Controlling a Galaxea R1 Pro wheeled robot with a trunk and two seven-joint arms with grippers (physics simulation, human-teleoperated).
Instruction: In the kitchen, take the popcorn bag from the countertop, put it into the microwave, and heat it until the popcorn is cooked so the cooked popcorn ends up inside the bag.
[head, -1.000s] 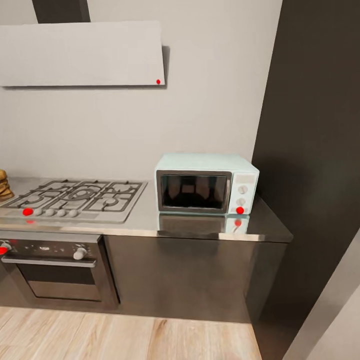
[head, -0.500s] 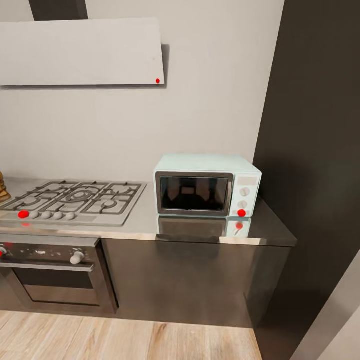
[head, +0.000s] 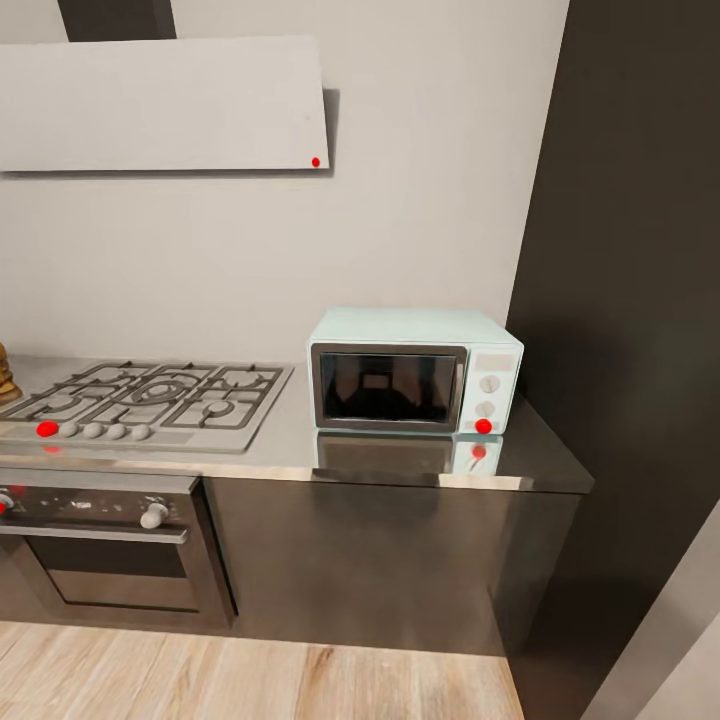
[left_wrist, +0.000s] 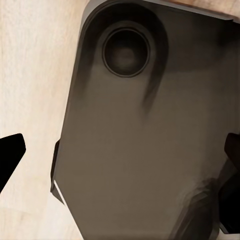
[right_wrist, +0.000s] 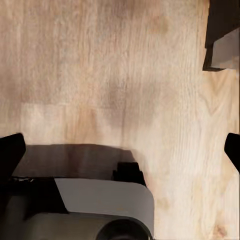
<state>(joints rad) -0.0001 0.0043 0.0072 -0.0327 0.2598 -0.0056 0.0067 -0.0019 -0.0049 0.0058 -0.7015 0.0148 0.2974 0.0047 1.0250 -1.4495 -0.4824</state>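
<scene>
At frame centre we see the microwave (head: 413, 370) shut on the countertop (head: 290, 450); both our grippers, left gripper (left_wrist: 120, 150) and right gripper (right_wrist: 120, 150), spread wide, empty.

A pale grey wall (head: 420, 200) runs behind the kitchen run, lit evenly and softly, with a flat light-grey extractor hood (head: 160, 105) mounted high on it and a dark duct (head: 115, 18) rising from its top. To the right stands a tall, dark brown panel (head: 630, 300) — it reaches from the floor past the top of the head view. Below the hood a steel gas hob (head: 150, 395) with grey grates and a row of front knobs sits above a black built-in oven (head: 100, 545) with a steel handle. Dark brown cabinet fronts (head: 370, 560) fill the space beside the oven. The floor (head: 250, 680) is light wood plank — its grain shows plainly in the right wrist view too.
</scene>
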